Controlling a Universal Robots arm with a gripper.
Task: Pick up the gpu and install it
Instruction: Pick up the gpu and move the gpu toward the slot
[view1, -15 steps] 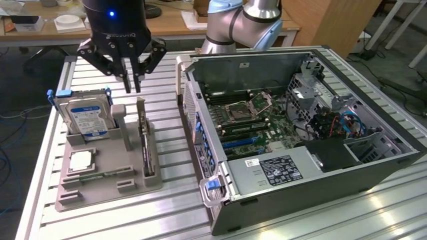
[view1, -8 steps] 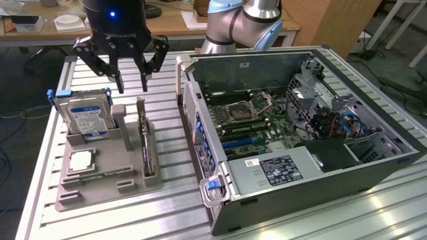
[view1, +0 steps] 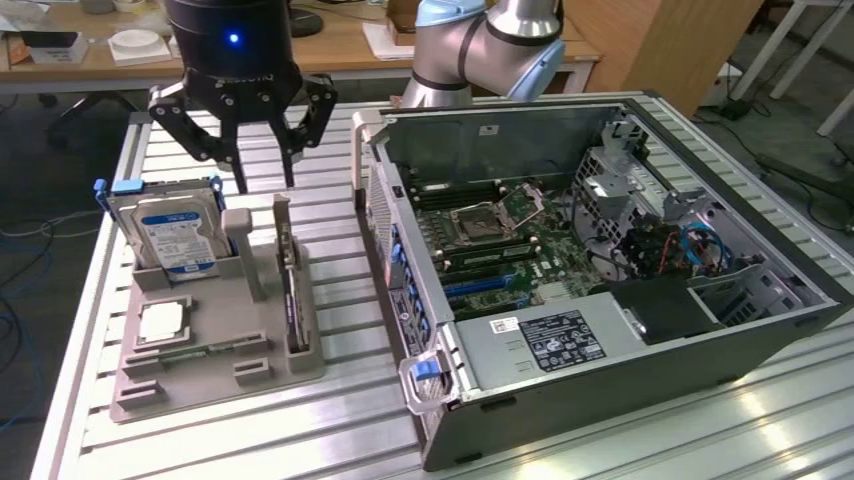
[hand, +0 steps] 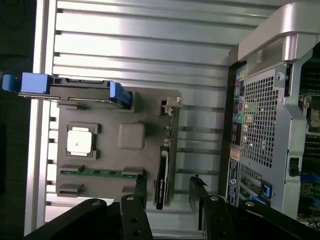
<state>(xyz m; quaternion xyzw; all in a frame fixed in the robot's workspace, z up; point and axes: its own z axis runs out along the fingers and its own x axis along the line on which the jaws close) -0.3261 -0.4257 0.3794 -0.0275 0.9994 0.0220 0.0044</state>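
Closest in, the open computer case (view1: 561, 400) lies on the slatted table (view1: 641, 440), and just beside it the grey holder (view1: 200, 385) keeps the gpu (view1: 287, 285) standing on edge in its slot, near the hard drive (view1: 171, 235). Lining up on the card looks like the step in hand, best done with the fingers (view1: 240, 165) squared to its thin edge, one each side, centred along its length. Farther back the gripper (view1: 264, 178) hangs above the holder, pointing straight down, jaws wide apart and empty, the arm (view1: 461, 45) bent behind the case.
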